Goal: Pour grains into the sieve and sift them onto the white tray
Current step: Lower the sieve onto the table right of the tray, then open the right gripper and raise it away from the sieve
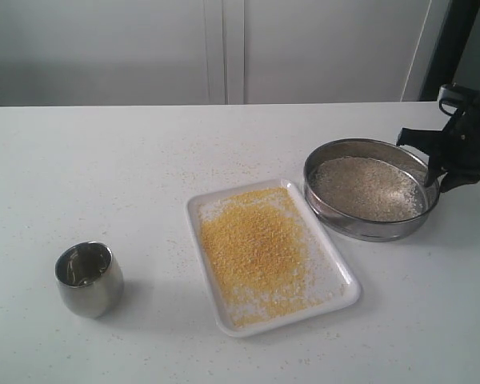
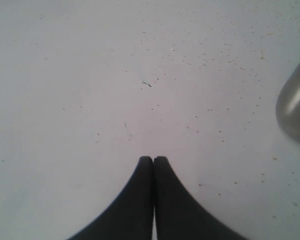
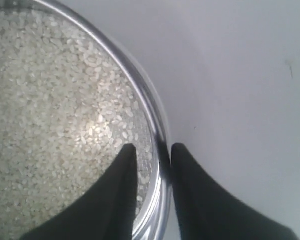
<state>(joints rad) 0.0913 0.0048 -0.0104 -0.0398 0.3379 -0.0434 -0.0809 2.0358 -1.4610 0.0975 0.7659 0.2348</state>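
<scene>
Tray [image 1: 334,274] carries yellow grains [image 1: 256,248]; sieve [image 1: 368,229] holding pale grains [image 1: 368,188] sits at its 2 o'clock, right gripper [image 3: 152,148] straddling the rim, jaws parted. Left gripper [image 2: 153,159], jaws pressed together, hangs beside cup [image 1: 88,278].

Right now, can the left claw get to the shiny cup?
Probably yes. The left claw hangs shut over the table, and the cup stands nearby with nothing between them. It would have to open first.

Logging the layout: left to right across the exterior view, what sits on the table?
Small rounded steel cup → flat white rectangular tray → wide round steel mesh sieve.
</scene>
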